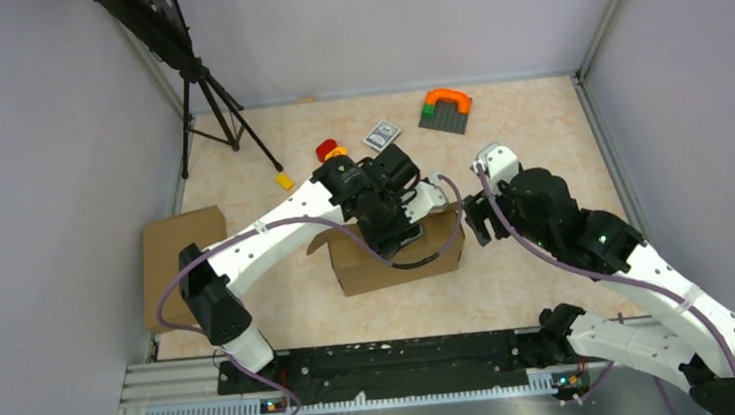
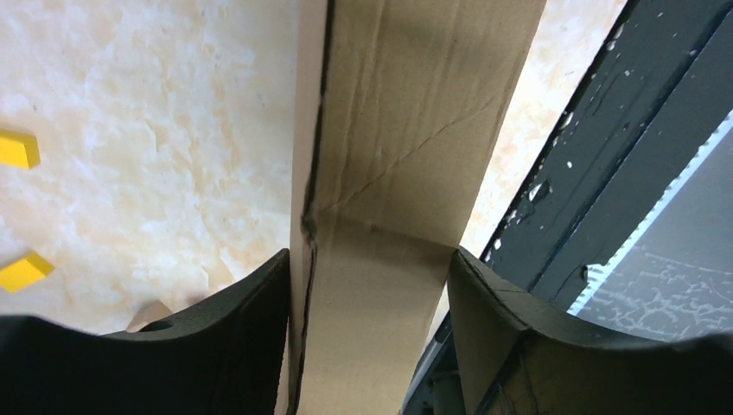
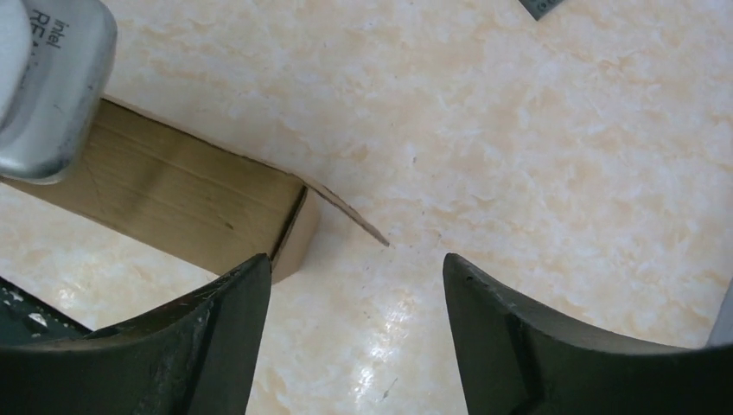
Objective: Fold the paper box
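Beige tabletop [image 1: 539, 152] beneath brown paper box [image 1: 361, 274]

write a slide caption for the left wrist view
left gripper straddling a creased wall of the paper box, with the pale table beyond

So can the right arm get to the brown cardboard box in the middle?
Probably yes. The right gripper hangs open just off the end of the brown cardboard box, with only table showing between them.
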